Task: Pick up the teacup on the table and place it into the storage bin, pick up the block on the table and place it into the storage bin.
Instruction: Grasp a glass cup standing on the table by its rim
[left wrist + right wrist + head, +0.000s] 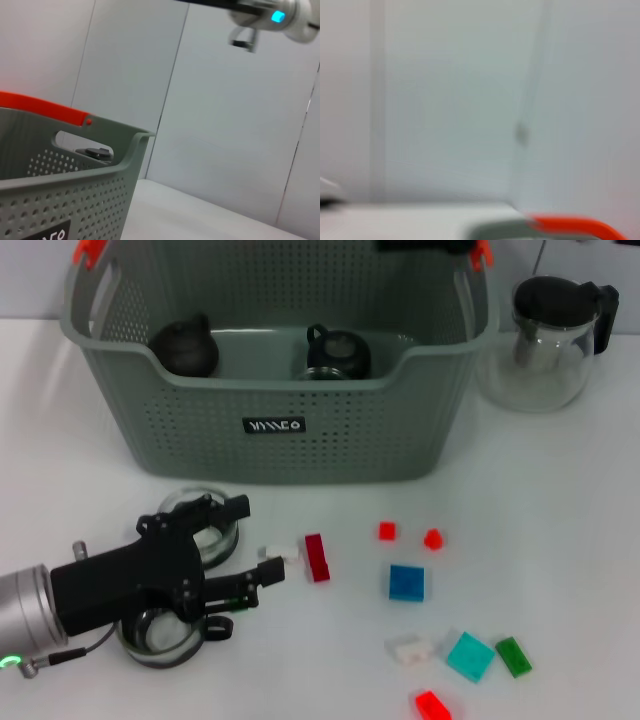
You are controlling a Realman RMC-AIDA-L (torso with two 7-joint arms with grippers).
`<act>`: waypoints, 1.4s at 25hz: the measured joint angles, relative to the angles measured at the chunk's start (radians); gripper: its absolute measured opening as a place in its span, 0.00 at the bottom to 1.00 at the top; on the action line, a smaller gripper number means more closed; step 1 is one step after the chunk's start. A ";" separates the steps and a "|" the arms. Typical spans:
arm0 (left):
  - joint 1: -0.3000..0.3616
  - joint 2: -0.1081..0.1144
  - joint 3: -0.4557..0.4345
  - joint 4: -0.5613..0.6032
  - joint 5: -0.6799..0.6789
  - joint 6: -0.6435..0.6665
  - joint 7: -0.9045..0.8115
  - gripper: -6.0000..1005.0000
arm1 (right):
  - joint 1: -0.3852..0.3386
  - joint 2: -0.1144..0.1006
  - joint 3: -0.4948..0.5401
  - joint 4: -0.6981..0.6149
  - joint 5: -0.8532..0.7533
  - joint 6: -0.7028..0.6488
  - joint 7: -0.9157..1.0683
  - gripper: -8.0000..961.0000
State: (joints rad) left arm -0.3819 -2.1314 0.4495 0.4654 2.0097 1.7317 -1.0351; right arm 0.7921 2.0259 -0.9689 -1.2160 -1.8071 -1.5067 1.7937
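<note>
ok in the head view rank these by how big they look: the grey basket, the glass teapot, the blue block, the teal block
1. grey basket, largest by far
2. glass teapot
3. teal block and blue block: these look about alike, and the teal one lies nearer the camera, so I won't rank them.

One marking found: a small black label (274, 425) with white lettering on the front wall of the storage bin (330, 455), facing the near edge of the desk. The characters cannot be read. The left wrist view shows the label only partly.
</note>
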 joint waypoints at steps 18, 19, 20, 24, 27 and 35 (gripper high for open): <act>-0.011 0.021 0.078 0.281 0.159 0.123 -0.037 0.89 | -0.249 0.067 0.041 0.313 -0.166 -0.306 -0.330 0.64; -0.009 0.018 0.091 0.318 0.179 0.128 -0.045 0.89 | -0.245 0.069 0.039 0.329 -0.171 -0.297 -0.330 0.64; -0.007 0.015 0.103 0.348 0.198 0.130 -0.053 0.89 | -0.239 0.070 0.037 0.350 -0.176 -0.284 -0.330 0.64; -0.001 0.002 0.148 0.541 0.296 0.168 -0.142 0.89 | -0.211 0.069 0.033 0.413 -0.180 -0.251 -0.320 0.64; 0.000 -0.005 0.155 0.619 0.332 0.204 -0.172 0.89 | -0.195 0.070 0.030 0.436 -0.181 -0.214 -0.301 0.64; 0.037 -0.043 0.245 0.903 0.444 0.270 -0.252 0.89 | -0.153 0.070 0.026 0.502 -0.181 -0.145 -0.289 0.64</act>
State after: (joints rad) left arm -0.3452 -2.1741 0.6949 1.3685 2.4540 2.0020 -1.2867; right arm 0.6389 2.0955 -0.9432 -0.7144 -1.9881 -1.6514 1.5050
